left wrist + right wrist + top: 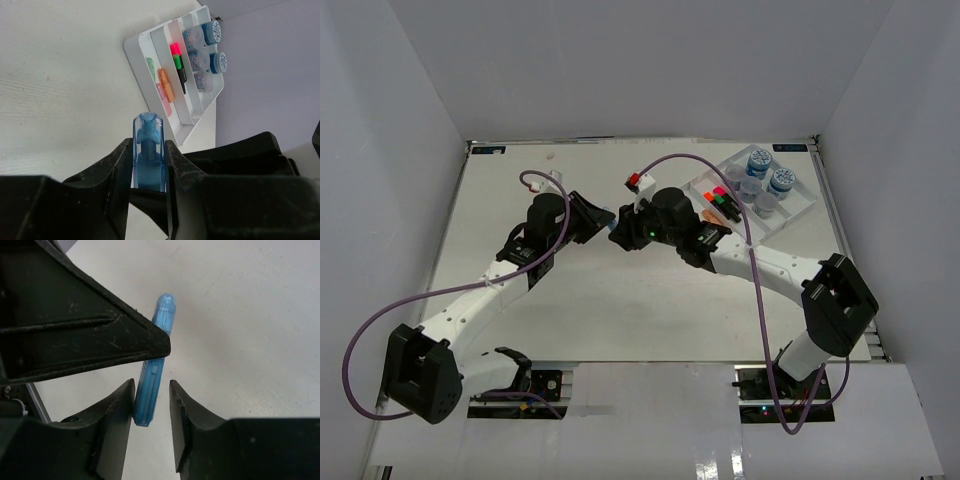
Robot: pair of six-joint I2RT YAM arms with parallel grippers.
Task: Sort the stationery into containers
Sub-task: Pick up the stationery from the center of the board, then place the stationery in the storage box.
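You are mid-handover: the blue marker (pixel 161 327) hangs above the middle of the desk (pixel 620 330), passing between arms on its way to the white tray (pixel 792 216) at the far right corner. Your left gripper (pixel 149 152) is clamped on the marker's barrel, both fingers pressed against it, with the capped end sticking out past the tips. Your right gripper (pixel 151 392) is parted just wider than the marker and straddles its other end. The sliver of gap on one side says it has no grip yet.

The next move, as I judge it, calls for the right gripper to close squarely on that end before the left lets go. Release too early and the marker drops to the desk. The right arm can then carry it to the tray, into one of the compartments where other markers (pixel 166 85) lie, beside the compartment holding the jars (pixel 212 32).

The overhead view shows you only that the two grippers meet nose to nose. The marker is a speck there, and neither grip can be read. The right wrist view gives you the gap at the right gripper, which the left wrist view does not show. The left wrist view gives you the firm left clamp and the tray's layout, which the right wrist view lacks
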